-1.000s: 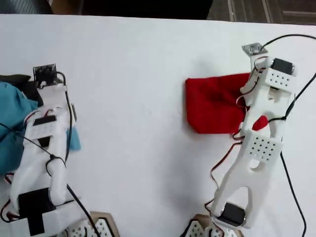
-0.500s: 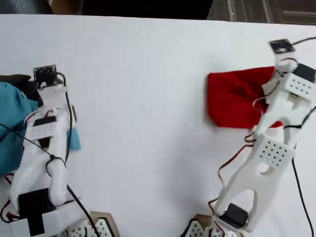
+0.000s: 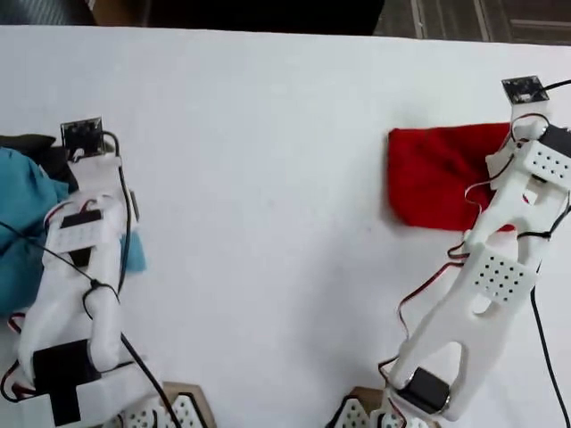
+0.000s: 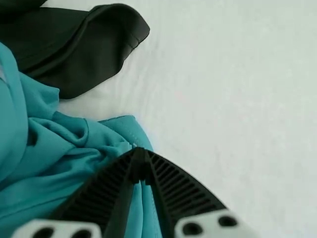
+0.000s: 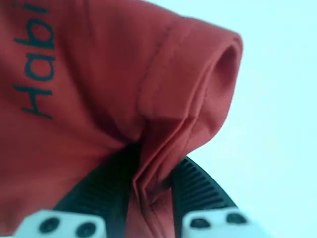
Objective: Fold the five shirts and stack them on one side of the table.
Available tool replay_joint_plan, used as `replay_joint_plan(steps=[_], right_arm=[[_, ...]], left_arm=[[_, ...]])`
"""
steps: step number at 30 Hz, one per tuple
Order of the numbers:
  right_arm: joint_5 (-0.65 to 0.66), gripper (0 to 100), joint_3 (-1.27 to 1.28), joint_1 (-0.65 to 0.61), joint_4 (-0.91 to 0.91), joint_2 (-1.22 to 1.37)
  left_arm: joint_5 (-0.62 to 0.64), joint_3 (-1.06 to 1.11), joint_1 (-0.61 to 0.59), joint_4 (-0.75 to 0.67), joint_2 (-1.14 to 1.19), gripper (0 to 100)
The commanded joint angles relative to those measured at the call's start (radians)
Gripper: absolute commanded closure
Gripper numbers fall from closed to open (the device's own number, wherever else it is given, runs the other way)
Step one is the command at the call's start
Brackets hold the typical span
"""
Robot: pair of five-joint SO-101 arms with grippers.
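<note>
Right gripper pinched on a fold of the red shirt, which lies at the far right of the table. Left gripper pressed together over the teal shirt, possibly nipping its hem. Black shirt lies just beside.

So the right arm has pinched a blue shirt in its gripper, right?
Not quite: the shirt is red, not blue. The right gripper has pinched a red shirt, with its fingers shut on a fold of the cloth. The right wrist view shows this.
</note>
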Motion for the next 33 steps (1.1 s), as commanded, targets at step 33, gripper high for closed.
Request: replay_joint_plan(steps=[33], right_arm=[[-0.018,94.3,-0.044,0.048,-0.042,0.012]], left_arm=[[-0.008,-0.002,-0.003,-0.015,-0.041,97]])
